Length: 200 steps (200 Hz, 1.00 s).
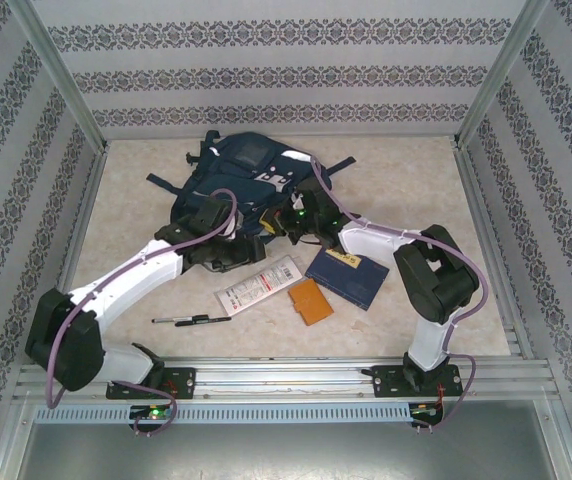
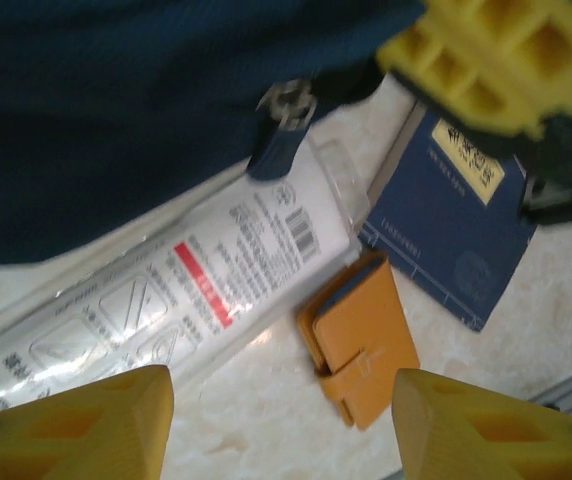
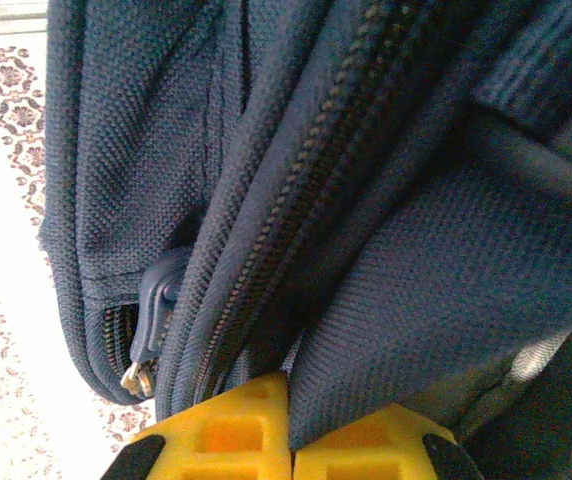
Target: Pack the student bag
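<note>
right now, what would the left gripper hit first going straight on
Probably the clear printed packet lying flat ahead of the left gripper, with the orange wallet just beside; depth is unclear.

navy student bag (image 1: pixel 238 172), orange wallet (image 1: pixel 309 301)

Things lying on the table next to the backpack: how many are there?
5: a black pen and a silver-white pen at the left, a white plastic packet beside them, an orange wallet in the middle, a navy booklet at the right. More may hide under the backpack.
</note>
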Each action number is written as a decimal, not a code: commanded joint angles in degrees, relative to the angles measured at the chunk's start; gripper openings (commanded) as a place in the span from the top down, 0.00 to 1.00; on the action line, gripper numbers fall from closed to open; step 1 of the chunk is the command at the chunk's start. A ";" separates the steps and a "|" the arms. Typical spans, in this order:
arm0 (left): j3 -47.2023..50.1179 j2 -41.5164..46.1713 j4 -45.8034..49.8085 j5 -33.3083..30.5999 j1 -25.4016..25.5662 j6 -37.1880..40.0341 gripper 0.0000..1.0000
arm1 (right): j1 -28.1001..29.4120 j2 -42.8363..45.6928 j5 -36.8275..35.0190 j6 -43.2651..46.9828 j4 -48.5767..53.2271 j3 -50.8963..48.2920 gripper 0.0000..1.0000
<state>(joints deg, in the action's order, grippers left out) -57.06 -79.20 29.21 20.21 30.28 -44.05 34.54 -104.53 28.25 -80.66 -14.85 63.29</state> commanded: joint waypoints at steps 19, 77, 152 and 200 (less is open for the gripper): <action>-4.20 -5.59 -4.10 -6.39 0.35 -0.60 0.47 | 2.64 1.26 -1.31 -2.90 -4.12 2.06 1.00; -5.06 -10.15 -1.78 -15.02 1.27 -0.94 0.58 | 4.42 2.34 -3.26 -4.76 -4.31 2.62 1.00; -4.76 -7.65 -3.10 -16.18 1.39 12.23 1.00 | 4.17 5.28 -4.72 -3.84 -3.40 0.47 1.00; -0.75 -0.77 -4.70 -11.98 1.30 22.49 1.00 | 1.03 6.52 -3.89 1.72 -0.46 -1.90 1.00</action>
<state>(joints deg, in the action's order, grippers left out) -60.29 -84.55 26.85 6.07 31.18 -29.93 37.21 -101.32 22.72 -83.20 -14.37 62.41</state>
